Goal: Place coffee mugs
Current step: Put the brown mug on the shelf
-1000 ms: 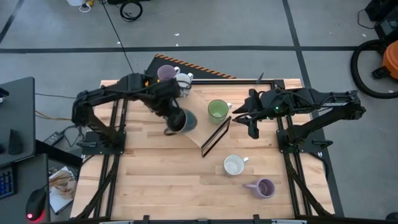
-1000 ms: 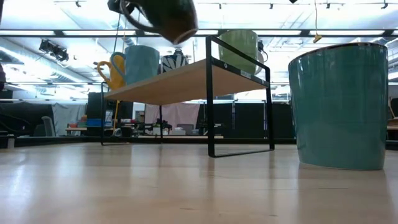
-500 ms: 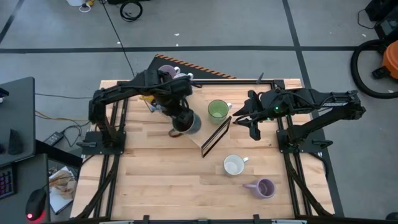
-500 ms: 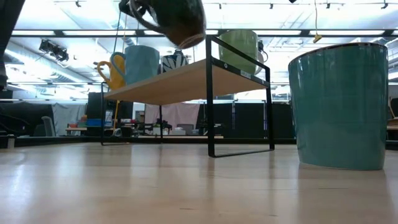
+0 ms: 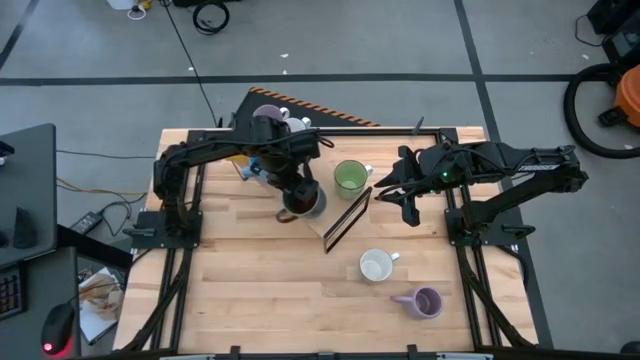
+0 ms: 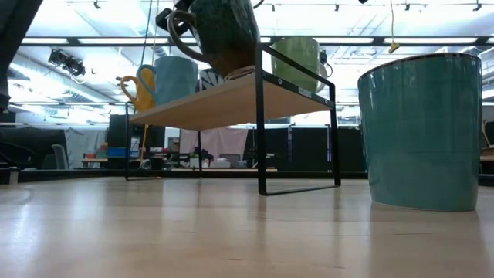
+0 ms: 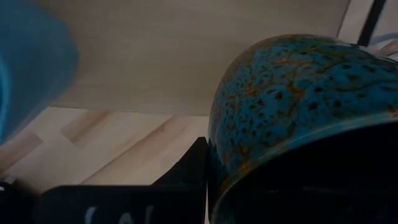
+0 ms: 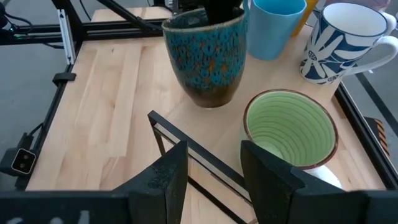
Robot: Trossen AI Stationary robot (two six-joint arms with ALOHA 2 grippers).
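My left claw [image 5: 291, 190] grips the speckled teal-blue mug [image 8: 205, 56] over the shelf [image 6: 231, 96]; right claw [image 8: 211, 165] open. Two mugs remain.

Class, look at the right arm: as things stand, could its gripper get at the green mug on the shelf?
Probably yes: the right gripper is open, beside the green mug, with nothing between them; the left gripper holds the speckled mug farther along.

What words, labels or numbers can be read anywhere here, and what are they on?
None can be read.
Pale marks on the left gripper in its wrist view: blurred and cut off, not readable.
Small white label on the shelf frame, low view: too small to read.
The mugs show patterns only, no lettering.
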